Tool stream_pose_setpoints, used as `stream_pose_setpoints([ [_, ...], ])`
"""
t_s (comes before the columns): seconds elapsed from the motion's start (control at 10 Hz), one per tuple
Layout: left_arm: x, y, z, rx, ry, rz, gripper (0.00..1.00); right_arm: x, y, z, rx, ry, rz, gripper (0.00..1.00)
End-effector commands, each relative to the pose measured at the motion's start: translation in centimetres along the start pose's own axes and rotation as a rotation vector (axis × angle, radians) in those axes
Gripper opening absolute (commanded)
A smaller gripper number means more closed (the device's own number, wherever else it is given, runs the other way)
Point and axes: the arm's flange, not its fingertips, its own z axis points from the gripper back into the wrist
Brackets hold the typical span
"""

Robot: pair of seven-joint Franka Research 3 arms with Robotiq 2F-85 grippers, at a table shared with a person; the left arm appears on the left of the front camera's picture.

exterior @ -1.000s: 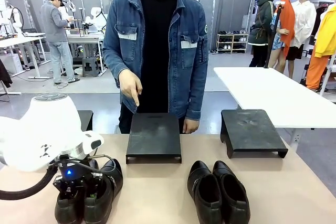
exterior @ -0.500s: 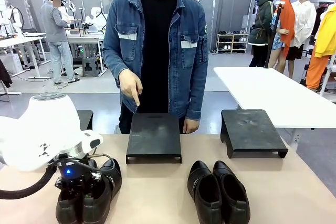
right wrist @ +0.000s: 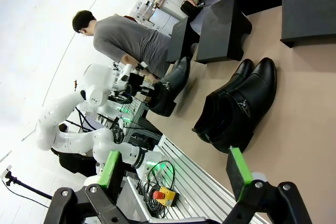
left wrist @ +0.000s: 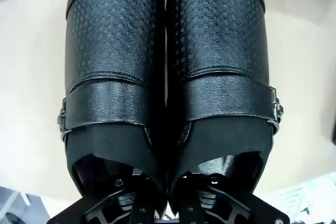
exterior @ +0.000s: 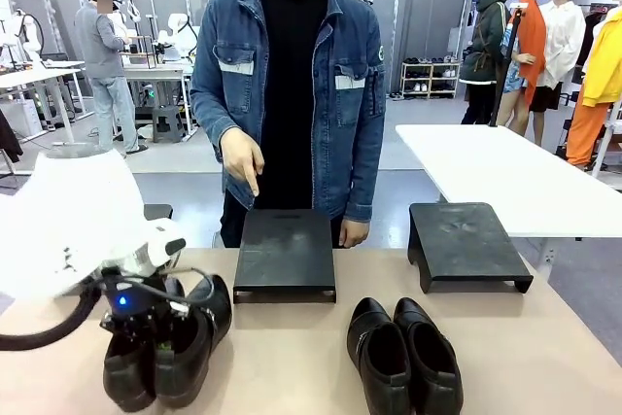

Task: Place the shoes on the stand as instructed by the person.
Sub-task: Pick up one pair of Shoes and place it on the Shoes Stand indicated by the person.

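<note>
The left pair of shoes (exterior: pixel 180 352) hangs a little above the table at the near left, with my left gripper (exterior: pixel 146 323) shut on the two inner walls at their openings. From the left wrist, the two glossy black shoes (left wrist: pixel 168 77) lie side by side, and the left gripper (left wrist: pixel 168 205) pinches them together at the bottom edge. The other pair of shoes (exterior: pixel 403 352) rests on the table at the near right. The person (exterior: pixel 292 75) points a hand (exterior: pixel 243 164) down at the middle black stand (exterior: pixel 285 252). My right gripper (right wrist: pixel 176 169) is open, off to the side of the second pair (right wrist: pixel 236 103).
A second black stand (exterior: pixel 466 240) sits at the far right of the table, and a third stand (exterior: pixel 158 213) is partly hidden behind my left arm. A white table (exterior: pixel 505 172) stands beyond. The person's other hand (exterior: pixel 354 232) rests by the middle stand.
My left gripper has shut on the left pair of shoes and raised it slightly off the table. The person's pointing hand and the right pair have not moved.
</note>
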Motion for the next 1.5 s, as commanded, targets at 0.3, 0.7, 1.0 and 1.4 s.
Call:
stream_pose_setpoints([
  [0.3, 1.0, -2.8, 8.7, -0.026, -0.147, -0.041, 0.0, -0.1, 0.0, 0.3, 0.006, 0.0, 0.021, 1.0],
  [0.7, 0.5, -2.7, 8.9, -0.046, -0.14, -0.045, 0.0, -0.1, 0.0, 0.3, 0.006, 0.0, 0.021, 1.0],
  [1.0, 0.5, -2.7, 8.9, -0.046, -0.14, -0.045, 0.0, -0.1, 0.0, 0.3, 0.006, 0.0, 0.021, 1.0],
  [1.4, 1.9, -4.2, 10.2, -0.132, -0.318, -0.035, 0.08, -0.1, 0.0, 0.3, 0.006, 0.0, 0.021, 1.0],
])
